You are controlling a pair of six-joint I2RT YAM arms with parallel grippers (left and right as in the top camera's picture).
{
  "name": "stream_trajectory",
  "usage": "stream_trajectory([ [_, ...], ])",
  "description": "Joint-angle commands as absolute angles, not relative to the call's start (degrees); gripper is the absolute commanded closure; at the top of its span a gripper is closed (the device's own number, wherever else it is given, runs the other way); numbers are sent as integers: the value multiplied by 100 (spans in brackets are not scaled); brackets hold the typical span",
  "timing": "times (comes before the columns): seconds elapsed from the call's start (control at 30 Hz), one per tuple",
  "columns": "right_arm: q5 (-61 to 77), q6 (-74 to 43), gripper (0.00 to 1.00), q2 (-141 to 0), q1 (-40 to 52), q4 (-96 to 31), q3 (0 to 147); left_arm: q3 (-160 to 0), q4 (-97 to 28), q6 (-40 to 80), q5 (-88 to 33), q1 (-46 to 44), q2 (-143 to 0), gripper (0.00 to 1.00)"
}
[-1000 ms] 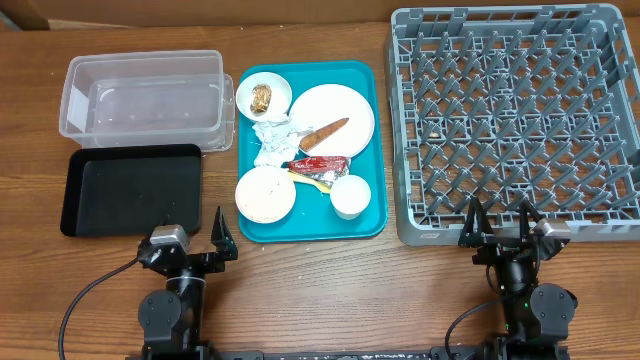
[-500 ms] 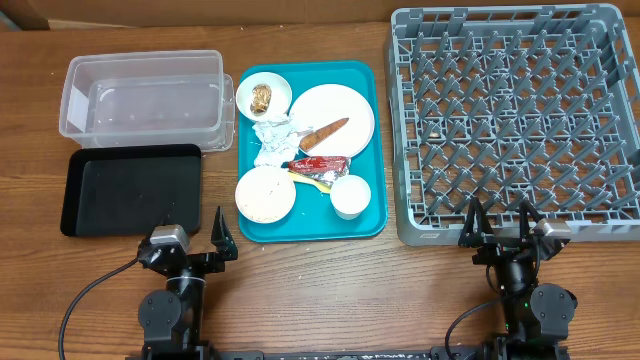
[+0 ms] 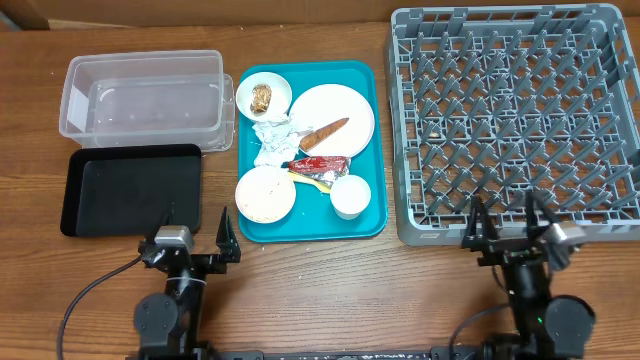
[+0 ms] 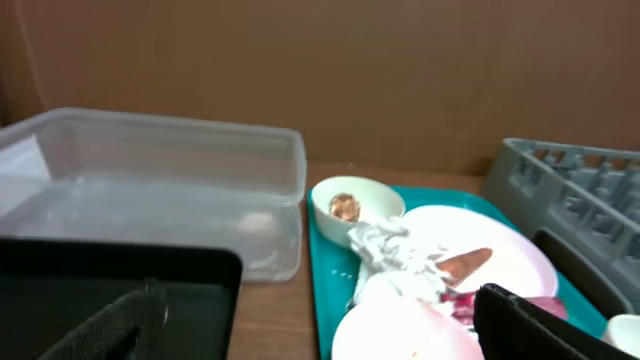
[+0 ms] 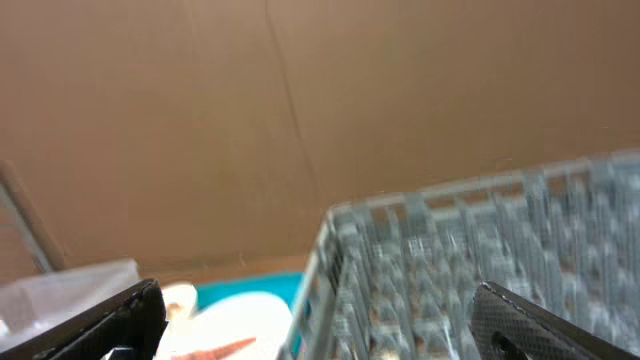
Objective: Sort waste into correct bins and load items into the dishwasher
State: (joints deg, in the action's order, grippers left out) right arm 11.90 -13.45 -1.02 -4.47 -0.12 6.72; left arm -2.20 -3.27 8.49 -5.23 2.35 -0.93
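A teal tray (image 3: 372, 218) holds a white plate (image 3: 345, 105) with a carrot stick (image 3: 324, 132), a crumpled napkin (image 3: 271, 140), a red wrapper (image 3: 322, 164), a yellow spoon (image 3: 313, 178), a small bowl with a brown lump (image 3: 262, 96), a rice bowl (image 3: 265, 193) and a white cup (image 3: 350, 196). The clear tub (image 3: 142, 96) and black tray (image 3: 130, 188) lie left. The grey rack (image 3: 515, 118) is right. My left gripper (image 3: 197, 236) is open and empty at the table's front, below the black tray. My right gripper (image 3: 506, 224) is open and empty at the rack's front edge.
Brown cardboard walls stand behind the table in both wrist views. In the left wrist view the tub (image 4: 150, 185), black tray (image 4: 110, 290) and teal tray (image 4: 325, 280) lie ahead. The rack (image 5: 480, 270) is at the lower right of the right wrist view.
The right gripper has lifted. The left gripper has barely moved.
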Motion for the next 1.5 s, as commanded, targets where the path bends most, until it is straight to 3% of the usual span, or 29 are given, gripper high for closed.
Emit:
stream_trajectory([
  [0.0,1319,-1072,0,-445,-458,-292,1824,-1577,-707,403,-888,207,-591,0],
  [0.3,1339,-701,0,-2825,-458,-1612,4141,-5030,-2373,187,-1815,176,-3852,0],
  [0.5,1468,-698,0,-5229,-458,-4228,6973,-9266,-4919,165,-1437,-513,-7496,0],
  [0.67,1470,-709,0,-6171,-458,-4971,7625,-11736,-6820,165,-880,-1345,-9900,0],
  [0.87,1514,-727,0,-6672,-458,-5304,7623,-11778,-6849,150,-945,-1579,-11419,0],
  [1.03,1514,-727,0,-6912,-458,-5422,7620,-11775,-7046,2182,-454,-1540,-12407,12],
  [1.2,1511,-725,0,-7017,-458,-5505,7620,-11775,-7400,3070,-14,-1627,-13113,20],
  [1.47,1511,-722,0,-7022,-458,-5553,7620,-11736,-7026,2600,274,-1588,-13480,20],
])
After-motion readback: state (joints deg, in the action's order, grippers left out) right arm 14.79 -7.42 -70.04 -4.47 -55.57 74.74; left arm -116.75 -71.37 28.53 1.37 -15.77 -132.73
